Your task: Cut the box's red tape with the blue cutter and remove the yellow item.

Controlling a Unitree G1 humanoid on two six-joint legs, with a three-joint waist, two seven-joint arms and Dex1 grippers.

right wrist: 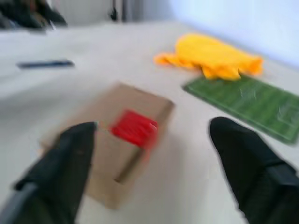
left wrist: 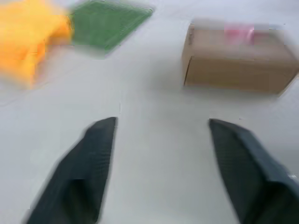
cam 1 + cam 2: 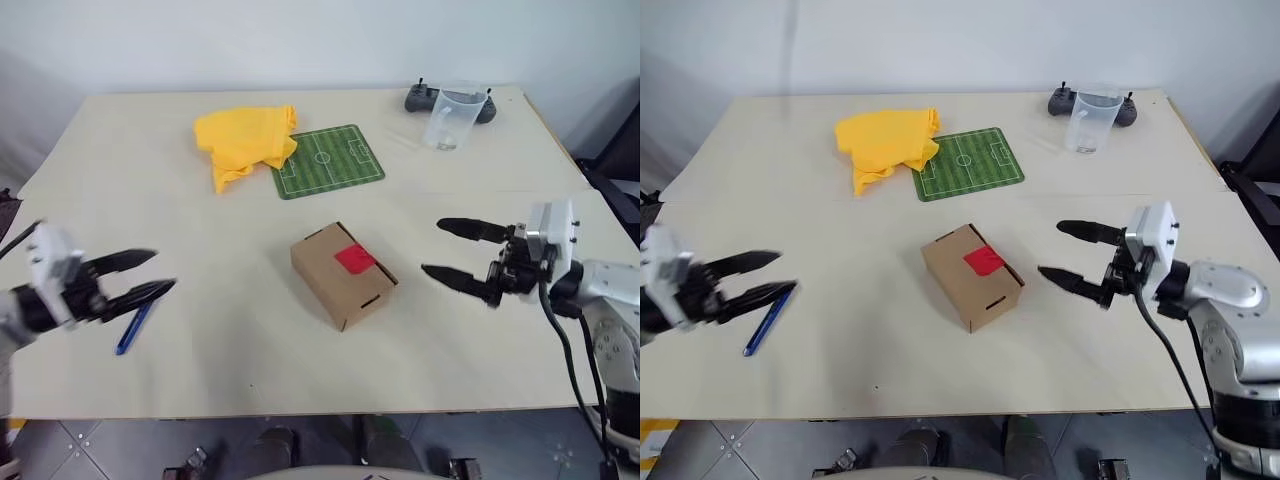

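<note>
Judging from how things lay, the task had barely begun: the small brown cardboard box (image 3: 343, 274) sat closed near the middle of the pale cream tabletop (image 3: 200, 380), its short bright red tape strip (image 3: 354, 259) unbroken across the top flaps. A yellow item could be seen, lying outside the closed carton.

The slim dark-blue pen-shaped cutter (image 3: 133, 327) lay flat on the tabletop at about nine o'clock from the box, well apart from it. The left tool (image 3: 140, 275) hung just above the cutter with its two black fingers spread and nothing between them. The right tool (image 3: 450, 250) hovered at about three o'clock from the box, near it but not touching, fingers also spread wide and empty.

The step in hand appeared to be fetching the cutter. The next move would call for the left tool to drop over the thin handle and pinch it squarely, since a tool lying flat leaves little to catch; the right tool would likely need to steady the carton.

Farther back, at about eleven o'clock from the box, lay a crumpled yellow cloth (image 3: 245, 143), beside a green football-pitch mat (image 3: 328, 161) at twelve. A clear plastic measuring jug (image 3: 453, 118) and a black controller with antennas (image 3: 421, 98) stood at one o'clock near the far edge. A plain white wall (image 3: 300, 40) rose behind, and grey floor tiles (image 3: 90, 450) showed below the near edge.
</note>
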